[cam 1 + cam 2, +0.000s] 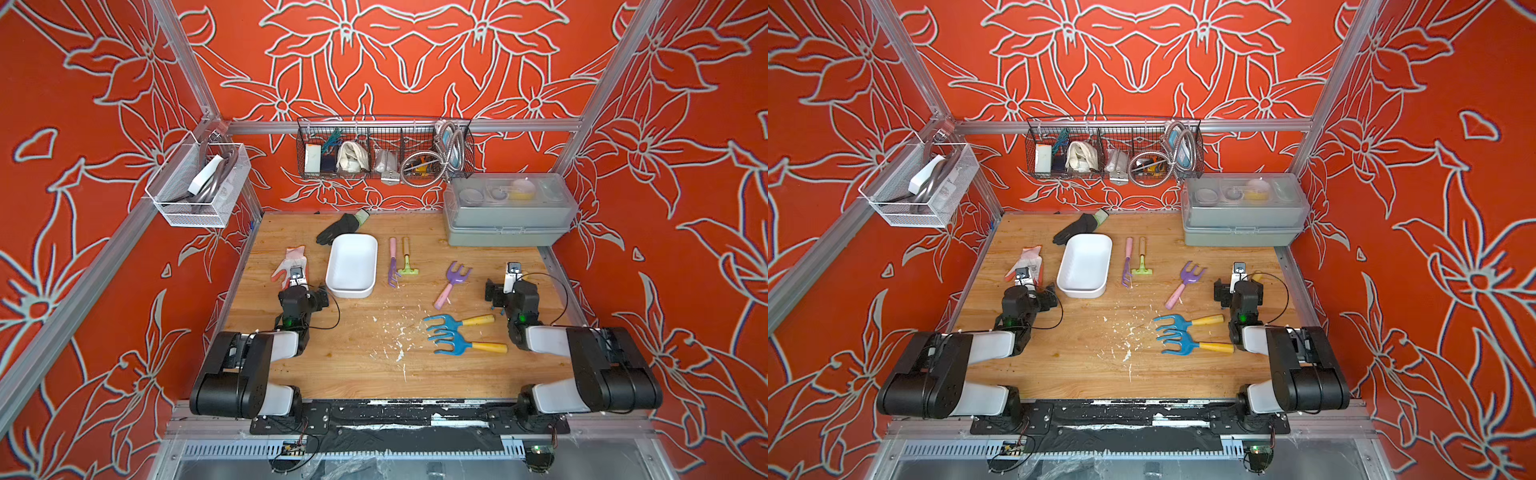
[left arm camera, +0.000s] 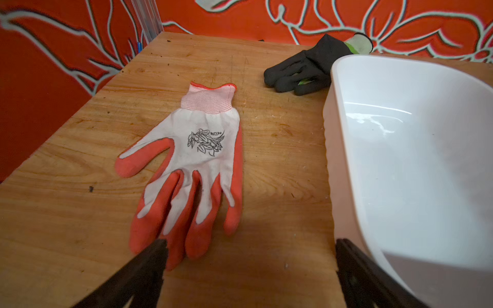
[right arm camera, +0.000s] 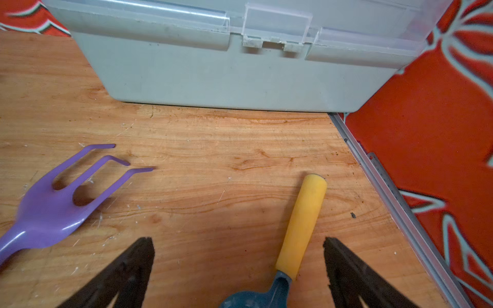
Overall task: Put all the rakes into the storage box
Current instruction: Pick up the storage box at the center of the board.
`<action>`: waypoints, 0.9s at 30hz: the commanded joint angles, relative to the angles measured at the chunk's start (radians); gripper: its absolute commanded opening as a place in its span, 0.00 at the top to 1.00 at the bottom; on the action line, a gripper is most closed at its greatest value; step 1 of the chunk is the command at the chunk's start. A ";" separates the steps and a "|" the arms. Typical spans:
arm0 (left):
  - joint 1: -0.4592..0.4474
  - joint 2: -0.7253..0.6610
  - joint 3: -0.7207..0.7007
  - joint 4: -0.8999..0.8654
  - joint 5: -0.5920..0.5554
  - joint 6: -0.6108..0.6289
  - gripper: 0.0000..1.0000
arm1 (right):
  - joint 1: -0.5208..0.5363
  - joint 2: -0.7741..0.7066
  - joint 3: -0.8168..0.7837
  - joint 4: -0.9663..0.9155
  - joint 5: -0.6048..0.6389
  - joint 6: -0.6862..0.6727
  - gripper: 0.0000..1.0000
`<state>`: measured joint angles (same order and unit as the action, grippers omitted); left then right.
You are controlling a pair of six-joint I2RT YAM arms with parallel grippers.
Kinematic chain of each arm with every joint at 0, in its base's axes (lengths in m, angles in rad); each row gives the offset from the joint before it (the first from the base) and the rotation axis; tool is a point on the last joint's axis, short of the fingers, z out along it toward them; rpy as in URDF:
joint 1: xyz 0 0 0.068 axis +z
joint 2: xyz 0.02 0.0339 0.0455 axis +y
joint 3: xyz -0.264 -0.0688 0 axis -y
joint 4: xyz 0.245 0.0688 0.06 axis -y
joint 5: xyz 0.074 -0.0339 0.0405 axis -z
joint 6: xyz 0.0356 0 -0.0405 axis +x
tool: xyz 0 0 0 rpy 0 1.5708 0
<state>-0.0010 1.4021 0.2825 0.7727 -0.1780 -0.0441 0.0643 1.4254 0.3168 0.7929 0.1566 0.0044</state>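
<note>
- The storage box [image 1: 352,266] is being shown open-topped on the wooden surface [image 1: 353,374].
- Two small rakes are lying flat just beside the box's long wall on the right arm's side. The purple rake [image 1: 393,264] with a pink handle is nearest the box, and the green rake [image 1: 407,259] with a tan handle is just past it. Both are outside the box and are not being touched by either arm.
- The left end effector [image 2: 250,248] is being held with its fingers spread wide, and nothing is being gripped. It is hovering off the box's opposite long wall, over the fingertips of an orange-and-white glove [image 2: 202,160].
- The right end effector [image 3: 238,245] is also being held wide apart and empty. It is well away from the box, past the rakes, above the yellow handle [image 3: 301,224] of a blue tool.
- A black glove [image 1: 338,227] is lying just beside the box's far corner.
- A purple fork [image 1: 455,278] and two blue forks [image 1: 446,324] are lying farther from the box than the rakes.
- A grey case [image 1: 507,216] is standing well apart from the box.
</note>
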 commanded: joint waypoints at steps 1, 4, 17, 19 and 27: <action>-0.004 0.005 0.014 0.023 0.000 0.010 0.01 | -0.009 -0.014 0.002 0.008 -0.003 -0.011 0.00; -0.005 0.006 0.014 0.023 -0.002 0.010 0.01 | -0.009 -0.015 0.002 0.008 -0.003 -0.012 0.00; -0.013 0.007 0.016 0.026 -0.011 0.015 0.01 | -0.005 -0.028 -0.035 0.062 -0.104 -0.058 0.00; -0.013 0.006 0.015 0.025 -0.012 0.015 0.01 | -0.003 -0.030 -0.039 0.069 -0.114 -0.061 0.01; -0.013 0.007 0.014 0.026 -0.011 0.015 0.01 | -0.014 -0.014 0.005 0.002 -0.083 -0.035 0.00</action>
<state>-0.0086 1.4021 0.2825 0.7731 -0.1822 -0.0406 0.0563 1.4113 0.3004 0.8059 0.0845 -0.0296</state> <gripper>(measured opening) 0.988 0.996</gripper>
